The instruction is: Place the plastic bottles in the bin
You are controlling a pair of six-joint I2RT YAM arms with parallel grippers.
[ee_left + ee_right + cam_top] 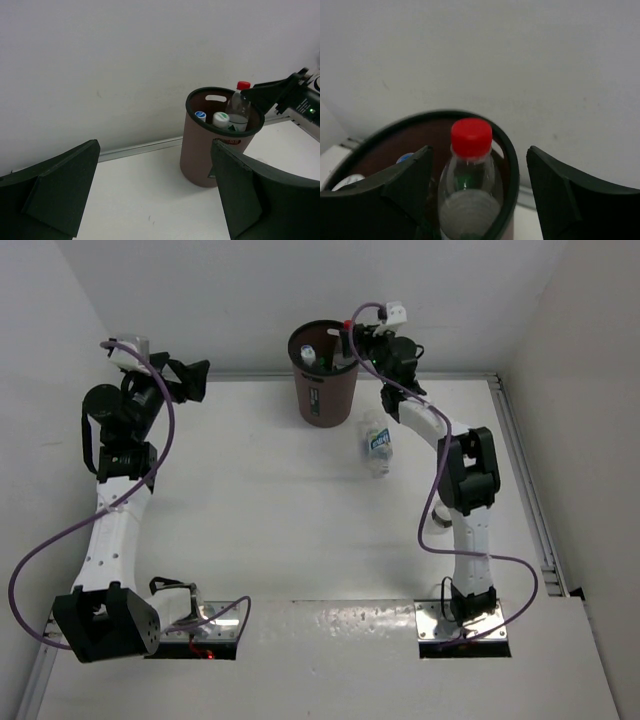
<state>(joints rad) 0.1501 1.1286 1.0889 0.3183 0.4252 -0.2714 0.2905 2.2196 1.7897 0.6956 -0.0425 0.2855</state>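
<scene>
Bottle with blue-white label [377, 443] lies at four o'clock from bin [325, 405]: light, thin-walled, likely rolls; grip across label. Left hand [155, 145] spread; right hand [479, 155] spread around red-capped bottle [470, 180].

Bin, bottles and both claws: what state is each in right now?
Bin: upright, three bottles visible inside.
Red-capped bottle: upright in the bin, cap above the rim.
Blue-capped bottle: in the bin, cap up.
White-capped bottle: in the bin, cap up.
Blue-labelled bottle: lying on the table, outside the bin.
Right claw: open, straddling the red-capped bottle.
Left claw: open, empty.
</scene>
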